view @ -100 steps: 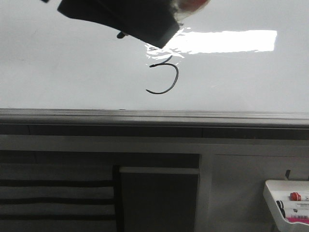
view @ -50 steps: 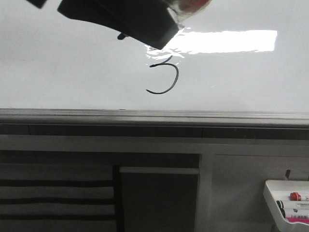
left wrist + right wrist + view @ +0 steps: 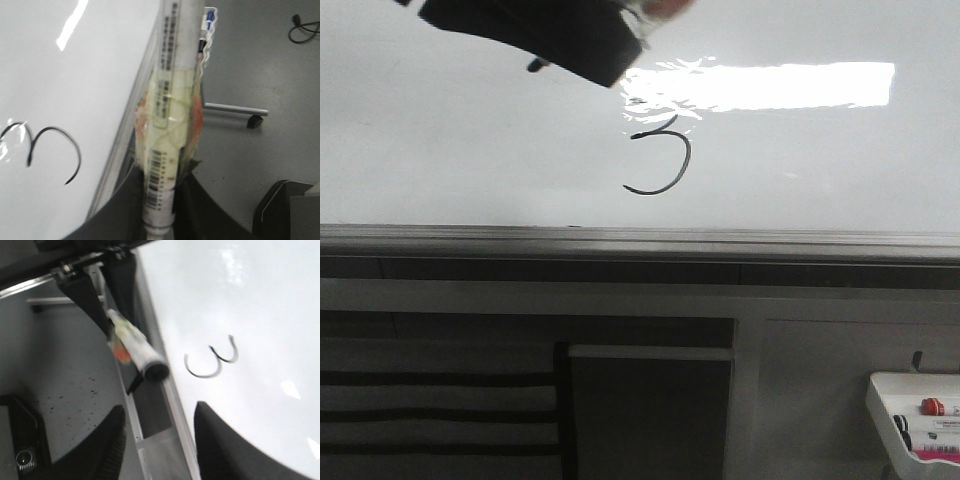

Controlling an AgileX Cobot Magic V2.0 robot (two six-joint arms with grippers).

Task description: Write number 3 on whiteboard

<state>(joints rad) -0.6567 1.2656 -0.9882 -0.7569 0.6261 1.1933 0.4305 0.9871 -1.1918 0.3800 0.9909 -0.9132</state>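
Observation:
The number 3 [image 3: 662,156] stands in thin black line on the whiteboard [image 3: 450,140], just below a bright light reflection. My left gripper [image 3: 625,40] hangs at the top of the front view, up and to the left of the digit and apart from it. It is shut on a taped marker [image 3: 167,100], which runs out between the dark fingers [image 3: 125,210]. The left wrist view shows the number 3 [image 3: 52,150] beside the marker. In the right wrist view my right gripper [image 3: 160,440] is open and holds nothing, with the number 3 [image 3: 212,360] and the marker [image 3: 137,350] ahead of it.
A grey metal rail [image 3: 640,240] runs along the whiteboard's lower edge. A small white tray [image 3: 890,395] with several markers hangs at the lower right. A wheeled stand leg [image 3: 235,109] and a cable [image 3: 302,27] lie on the grey floor.
My left gripper with the marker has moved up and to the left, away from the digit. The top of the 3 and the reflection are now uncovered.

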